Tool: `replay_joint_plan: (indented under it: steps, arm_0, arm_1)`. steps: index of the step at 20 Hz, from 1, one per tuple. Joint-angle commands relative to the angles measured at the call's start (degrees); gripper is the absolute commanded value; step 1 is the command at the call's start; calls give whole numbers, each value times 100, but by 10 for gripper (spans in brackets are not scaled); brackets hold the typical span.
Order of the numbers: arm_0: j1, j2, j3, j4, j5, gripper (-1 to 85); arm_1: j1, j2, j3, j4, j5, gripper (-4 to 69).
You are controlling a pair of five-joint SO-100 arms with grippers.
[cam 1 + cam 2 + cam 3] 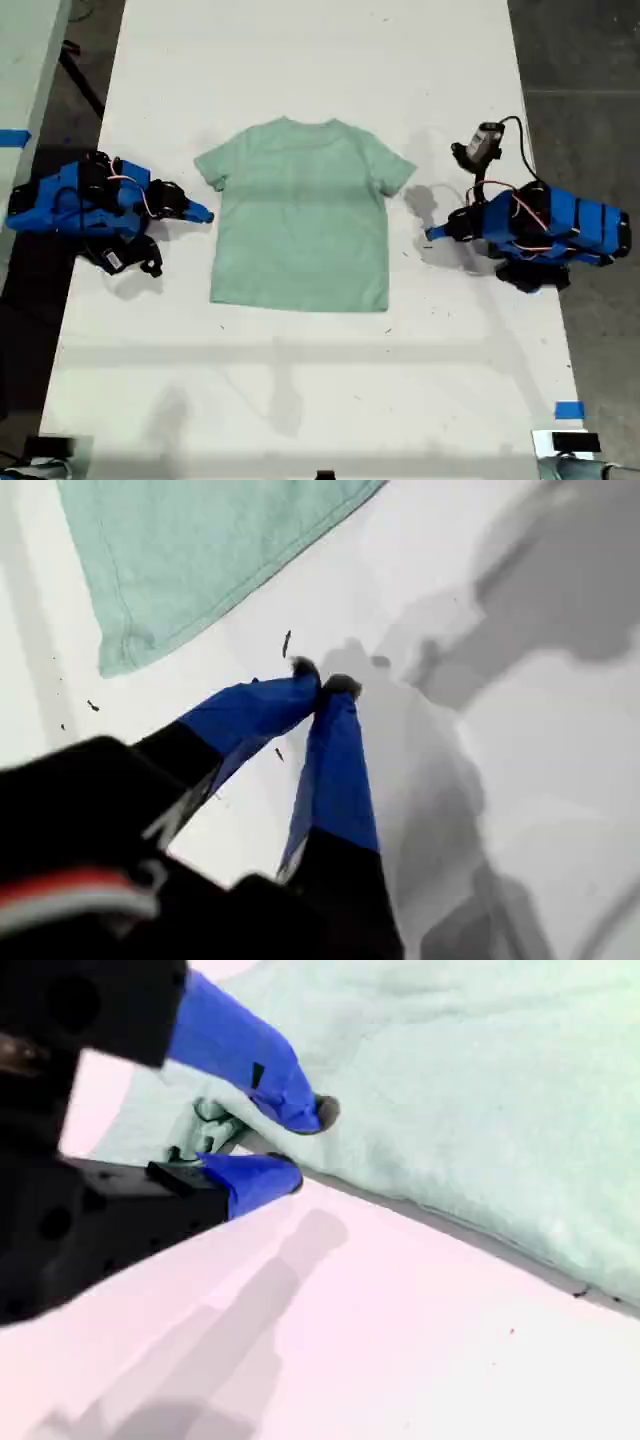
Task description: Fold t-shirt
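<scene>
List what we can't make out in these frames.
- Exterior view: whether my second tool touches the t-shirt; too small to tell.
- Second wrist view: jaws stand apart at the shirt's edge, but any cloth caught deeper in is hidden by the upper finger.
- First wrist view: beyond my first tool, most of the t-shirt is cut off by the frame edge.

A white worktop [300, 400] carried a pale mint-green t-shirt [300, 215], spread flat and face up near its middle. Two blue robot arms [90, 205] [540, 225] sat on it at the exterior view's left and right. Blue tape [568, 410] marked one corner.
</scene>
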Motion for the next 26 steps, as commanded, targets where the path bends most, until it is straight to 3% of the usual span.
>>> replay_joint_plan:
  steps: [1,8,11,12,14,16,18,20,21,23,26]
  arm_0:
    - [2048,9,-53,-88,-299,77]
    - [2004,9,-53,-44,-255,76]
    - [1696,9,-70,9,-580,79]
    - [1731,18,-105,0,-624,81]
    - [2021,26,-123,-18,-923,79]
    - [1644,26,-97,70,-1793,57]
    - [1573,26,-114,-149,-2092,0]
    - [1564,26,-123,-308,-2347,66]
    - [1468,26,-141,-316,-2646,99]
    - [1397,26,-149,-369,-2742,30]
    - [914,26,-211,-650,-2540,0]
  arm_1:
    - [-18,18,-53,44,202,30]
    - [-9,18,-53,44,202,30]
    - [0,18,-53,35,501,30]
    - [-79,18,-44,35,1477,30]
    - [-35,18,-44,35,2610,31]
    - [-18,18,-44,35,3208,34]
    - [0,26,-114,35,4386,36]
    - [-9,26,-229,35,5827,28]
    - [9,26,-264,0,6038,-10]
    - [0,26,-378,-211,5616,-10]
    - [79,26,-527,-756,5080,-9]
